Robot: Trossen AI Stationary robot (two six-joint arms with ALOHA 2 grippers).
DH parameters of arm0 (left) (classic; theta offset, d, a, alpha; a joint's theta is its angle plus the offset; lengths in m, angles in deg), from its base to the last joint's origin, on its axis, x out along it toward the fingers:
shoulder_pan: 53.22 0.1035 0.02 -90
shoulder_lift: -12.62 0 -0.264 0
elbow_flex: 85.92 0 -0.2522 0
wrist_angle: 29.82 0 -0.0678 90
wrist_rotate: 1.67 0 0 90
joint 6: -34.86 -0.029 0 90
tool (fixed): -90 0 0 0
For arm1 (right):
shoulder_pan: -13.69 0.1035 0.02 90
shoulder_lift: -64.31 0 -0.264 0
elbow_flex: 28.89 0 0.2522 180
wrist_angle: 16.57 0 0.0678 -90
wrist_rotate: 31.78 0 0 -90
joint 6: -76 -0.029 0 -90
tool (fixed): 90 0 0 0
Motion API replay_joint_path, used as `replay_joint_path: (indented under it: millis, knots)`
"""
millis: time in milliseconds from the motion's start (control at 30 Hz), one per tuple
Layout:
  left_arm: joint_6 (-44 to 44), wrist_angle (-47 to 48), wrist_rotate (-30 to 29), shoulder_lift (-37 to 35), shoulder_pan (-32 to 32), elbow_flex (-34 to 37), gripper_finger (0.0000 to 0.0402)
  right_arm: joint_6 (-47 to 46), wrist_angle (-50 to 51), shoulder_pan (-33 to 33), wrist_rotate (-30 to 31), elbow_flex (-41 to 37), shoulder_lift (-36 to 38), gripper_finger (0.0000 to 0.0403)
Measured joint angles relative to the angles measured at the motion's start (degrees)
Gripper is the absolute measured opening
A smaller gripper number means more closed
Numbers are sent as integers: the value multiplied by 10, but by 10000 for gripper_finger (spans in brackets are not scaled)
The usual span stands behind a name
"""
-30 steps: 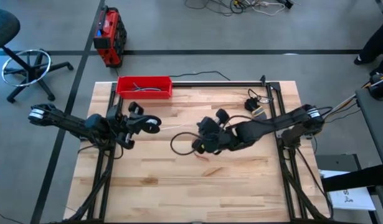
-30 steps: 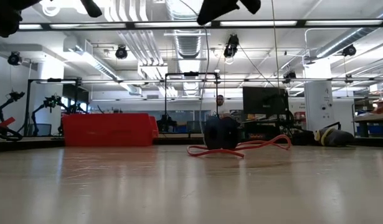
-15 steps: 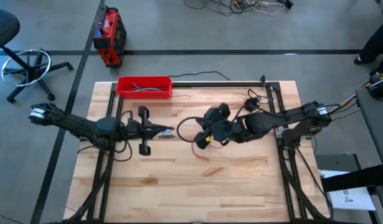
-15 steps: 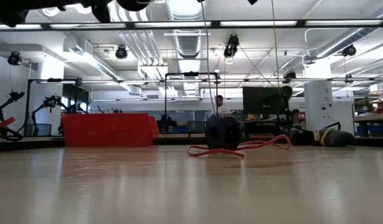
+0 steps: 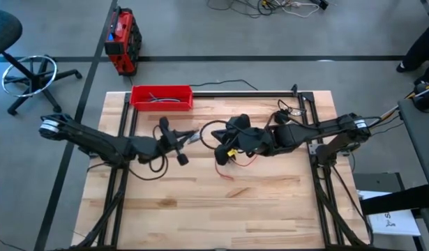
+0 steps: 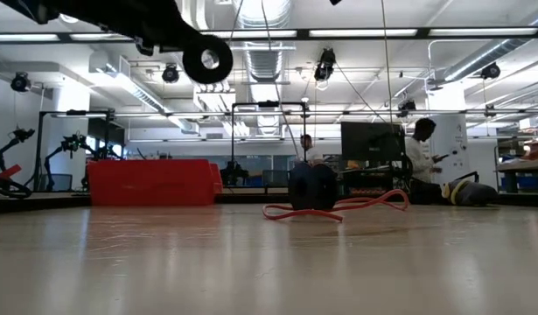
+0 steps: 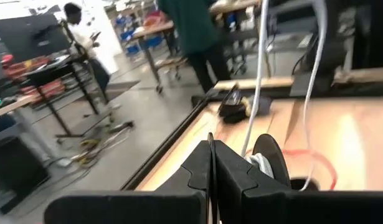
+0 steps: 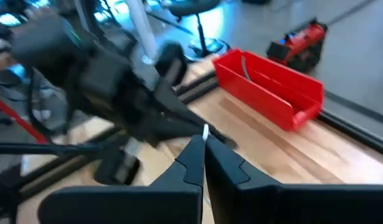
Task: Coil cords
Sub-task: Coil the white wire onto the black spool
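- White cord [image 7: 261,74] runs up from our left gripper [image 7: 211,163], pinched tight on its black spool.
- Our right gripper [image 8: 204,144] grips the cord, mid-table.
- Red cord [image 6: 338,208] lies below.

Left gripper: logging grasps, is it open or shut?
Shut. In the left wrist view, the left gripper's fingers meet, pinching the white cord's black spool.

I count two arms over the table, so two grippers: the left gripper [image 5: 192,136] and the right gripper [image 5: 221,143]. Two cords: one red cord [image 6: 338,208] and one white cord [image 7: 261,56]. One red tray [image 5: 162,97] with what look like two short grey cables inside, though I can't be sure from above. One red case [image 5: 123,41] and one office chair [image 5: 22,66] on the floor. One table [image 5: 270,202].
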Motion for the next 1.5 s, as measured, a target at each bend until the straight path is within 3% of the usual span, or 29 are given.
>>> replay_joint_path:
  millis: [333,600,1000,1500]
  knots:
    - [-14,-24,-14,66,5,-4,0,58,-71,1,-4,-1,-3,0]
    - [-7,-30,-15,82,16,2,0,91,-113,2,-18,-1,-26,0]
    - [-78,-122,21,84,17,64,0,140,-123,5,-28,28,-25,0]
    - [-21,-133,29,85,19,56,0,139,-131,6,-33,27,-63,0]
